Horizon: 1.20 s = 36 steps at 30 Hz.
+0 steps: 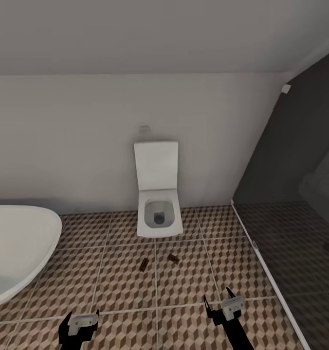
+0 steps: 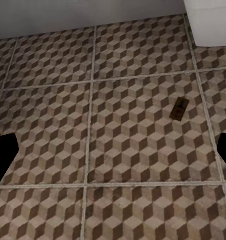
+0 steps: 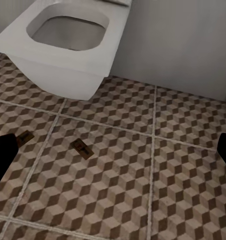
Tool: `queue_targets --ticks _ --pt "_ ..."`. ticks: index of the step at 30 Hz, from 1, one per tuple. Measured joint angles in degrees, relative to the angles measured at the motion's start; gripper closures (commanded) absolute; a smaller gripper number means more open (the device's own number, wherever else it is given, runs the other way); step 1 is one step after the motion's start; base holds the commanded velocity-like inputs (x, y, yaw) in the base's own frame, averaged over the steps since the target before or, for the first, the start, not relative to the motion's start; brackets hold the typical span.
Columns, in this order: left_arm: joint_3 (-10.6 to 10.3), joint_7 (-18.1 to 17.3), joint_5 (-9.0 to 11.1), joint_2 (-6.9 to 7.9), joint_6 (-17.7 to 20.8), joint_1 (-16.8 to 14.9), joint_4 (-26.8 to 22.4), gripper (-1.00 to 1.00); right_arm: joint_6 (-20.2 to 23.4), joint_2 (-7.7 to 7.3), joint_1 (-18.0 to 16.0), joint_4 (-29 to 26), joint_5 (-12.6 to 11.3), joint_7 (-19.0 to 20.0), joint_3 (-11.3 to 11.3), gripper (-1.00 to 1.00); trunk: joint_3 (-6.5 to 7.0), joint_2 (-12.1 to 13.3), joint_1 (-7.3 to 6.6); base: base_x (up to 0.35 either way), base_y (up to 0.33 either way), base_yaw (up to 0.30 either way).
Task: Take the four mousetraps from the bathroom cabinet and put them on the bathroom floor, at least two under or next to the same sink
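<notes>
Both tools hang low over the floor (image 1: 125, 287), empty and spread wide: left tool (image 1: 81, 322) at the bottom left of the head view, right tool (image 1: 223, 304) at the bottom right, fingers splayed with nothing between them. Two mousetraps are lying flat on the tiles in front of the toilet (image 1: 157, 214), one mousetrap (image 1: 143, 264) angled a bit on the left, the other mousetrap (image 1: 173, 258) just right of the grout line, close together but apart. Neither touches the toilet. In the left wrist view the left one (image 2: 178, 109) sits on a tile near a grout line, with the toilet's white base (image 2: 210, 22) at the corner. The right wrist view catches the right one (image 3: 82, 148) on open tile below the bowl (image 3: 67, 45), and the left trap (image 3: 24, 138) peeks out just beside a dark fingertip (image 3: 2, 155). A white bathtub (image 1: 13, 248) curves in on the left, a grey wall (image 1: 86, 141) runs behind, and a dark glass panel (image 1: 291, 194) closes off the right side.
</notes>
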Motion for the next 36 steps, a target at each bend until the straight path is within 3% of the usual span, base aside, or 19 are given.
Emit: queue_targets --ticks 36 --pt "0.0 0.0 0.0 0.00 0.2 0.0 0.0 -1.00 0.0 0.00 0.0 0.0 0.0 0.0 0.0 -1.00 3.35 0.0 0.00 0.000 0.000 0.000"
